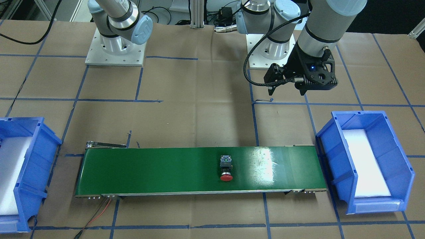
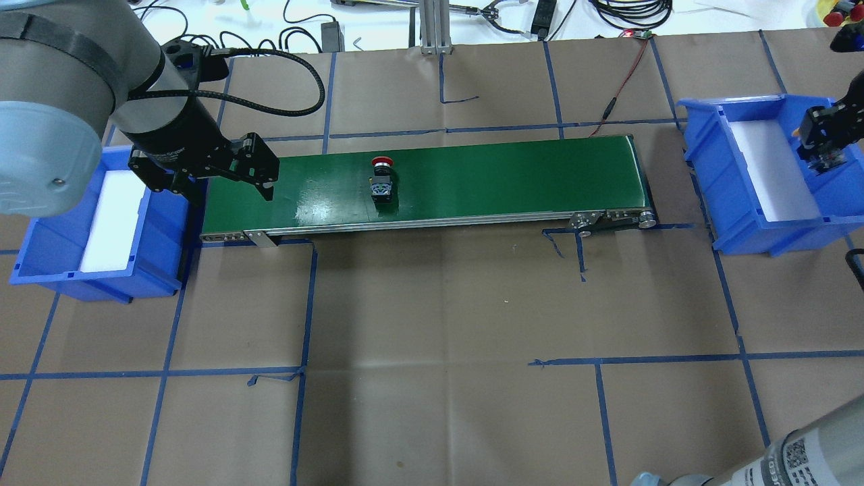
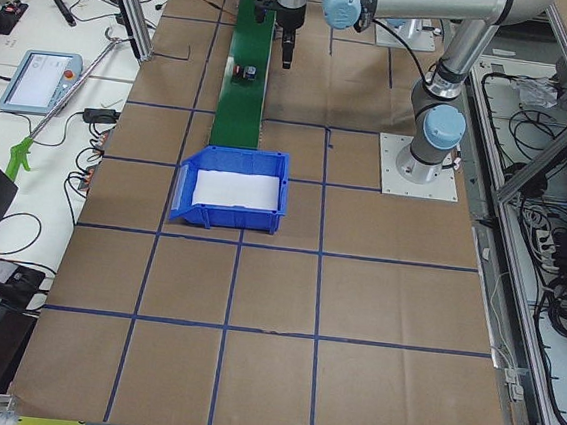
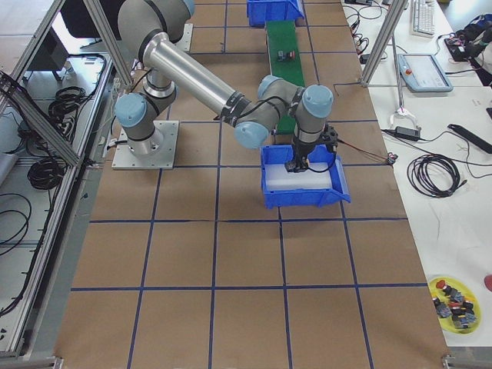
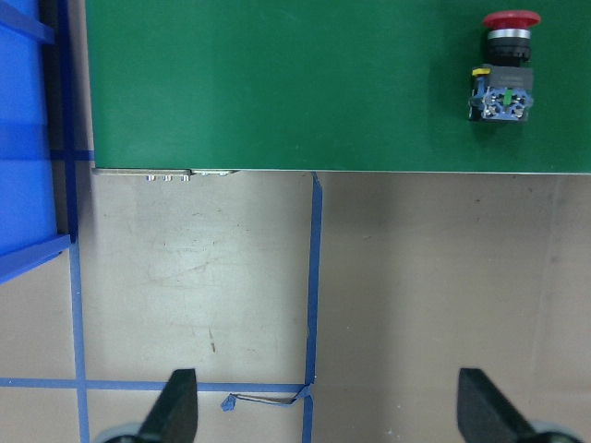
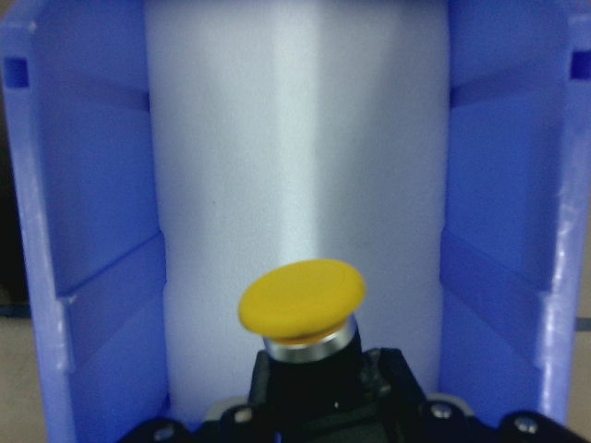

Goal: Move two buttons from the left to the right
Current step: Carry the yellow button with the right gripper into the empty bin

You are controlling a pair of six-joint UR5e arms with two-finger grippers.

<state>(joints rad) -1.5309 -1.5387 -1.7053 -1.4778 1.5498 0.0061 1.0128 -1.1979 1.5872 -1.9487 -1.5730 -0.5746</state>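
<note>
Across the table, in the front-facing view, we see brown paper [image 1: 199,83] gridded with blue tape, and on it a green conveyor belt [image 1: 149,169] set between 2 blue bins. The red-capped button [image 1: 226,170] lies on its side near the belt's middle, with its cap toward the camera. The left gripper [image 1: 287,91] hangs above the paper behind the belt's end, near the left bin [image 1: 400,156].

From overhead, the right gripper [image 2: 821,160] is over the right bin [image 2: 702,142], above its white liner [image 2: 763,162]. Cables [image 2: 628,13] crowd the table's far edge.

The exterior left view shows a teach pendant [image 3: 40,79] on a white side bench. The exterior right view shows a yellow dish [image 4: 453,301] of small parts on a white bench.

Through the left wrist camera, we see the jaws standing wide apart with only taped paper between them. Through the right wrist camera, the jaws pinch the black body of the yellow-capped button [image 6: 302,295], which is held above the liner inside the bin.
</note>
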